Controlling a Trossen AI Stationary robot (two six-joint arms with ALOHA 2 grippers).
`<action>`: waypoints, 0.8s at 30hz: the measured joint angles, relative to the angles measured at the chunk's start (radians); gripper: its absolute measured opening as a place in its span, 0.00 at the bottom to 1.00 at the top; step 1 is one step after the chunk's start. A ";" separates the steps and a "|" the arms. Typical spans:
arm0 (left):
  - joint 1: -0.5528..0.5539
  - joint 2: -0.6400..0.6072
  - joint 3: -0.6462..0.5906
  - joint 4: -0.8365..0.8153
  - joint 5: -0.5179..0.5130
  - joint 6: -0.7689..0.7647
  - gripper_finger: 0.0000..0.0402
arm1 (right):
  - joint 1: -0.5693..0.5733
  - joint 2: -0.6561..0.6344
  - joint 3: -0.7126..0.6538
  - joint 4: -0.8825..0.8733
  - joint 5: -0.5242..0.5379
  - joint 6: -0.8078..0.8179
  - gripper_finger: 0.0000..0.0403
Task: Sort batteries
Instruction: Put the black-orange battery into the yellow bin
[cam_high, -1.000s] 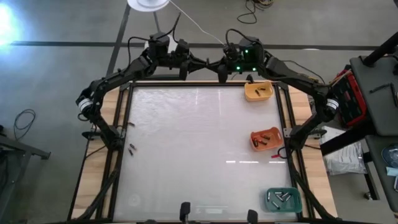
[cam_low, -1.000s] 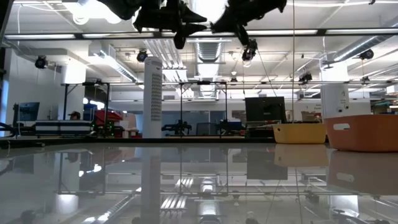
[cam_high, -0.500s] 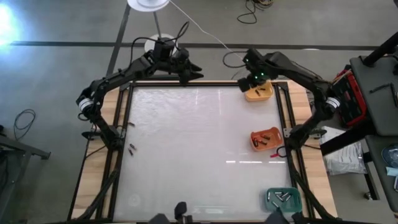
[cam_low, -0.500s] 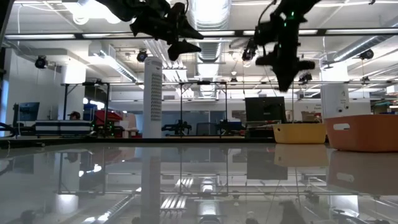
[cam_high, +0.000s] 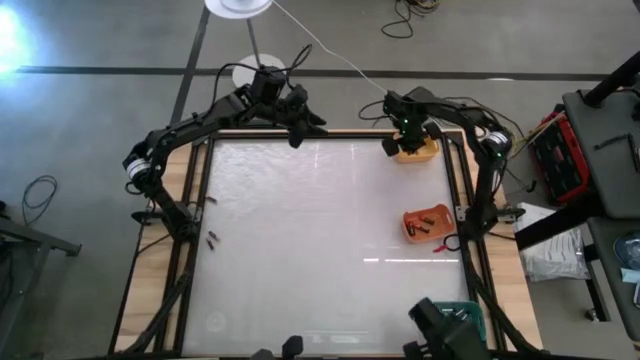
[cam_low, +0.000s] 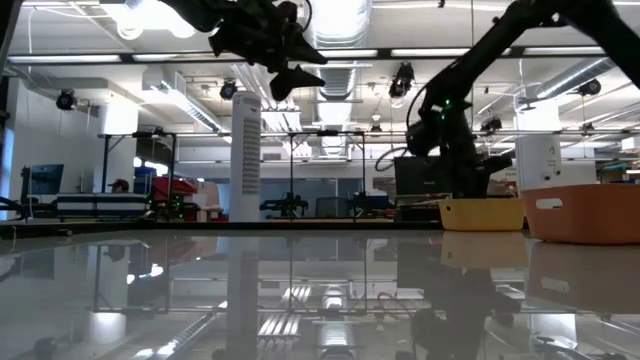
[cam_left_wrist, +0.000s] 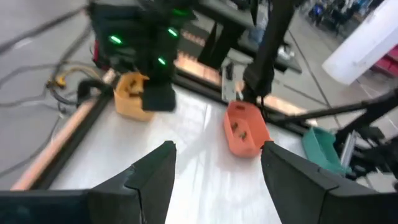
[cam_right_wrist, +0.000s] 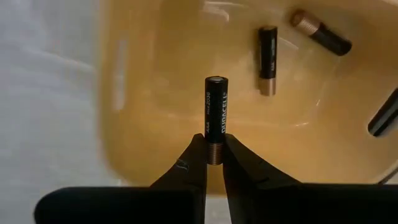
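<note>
While over yellow tray (cam_right_wrist: 124, 81) | right end effector (cam_right_wrist: 213, 163) grips battery (cam_right_wrist: 215, 118)

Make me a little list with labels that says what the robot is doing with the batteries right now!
right gripper: shut on a black battery, holding it by its copper end over the yellow tray
yellow tray contents: at least two more batteries lying inside
left gripper: open, empty, raised near the table's far edge
orange tray: at the right side, holds batteries
loose batteries: a couple lie by the left edge
teal tray: near right corner, partly hidden
</note>
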 joint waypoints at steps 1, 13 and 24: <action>-0.003 0.000 0.000 -0.019 0.000 0.008 0.54 | -0.013 0.022 0.010 -0.007 -0.014 -0.014 0.06; -0.006 -0.014 0.000 -0.153 0.000 0.126 0.54 | -0.127 0.172 0.097 -0.120 -0.043 -0.071 0.06; -0.004 -0.014 0.000 -0.164 -0.002 0.148 0.54 | -0.183 0.209 0.097 -0.098 -0.052 -0.090 0.06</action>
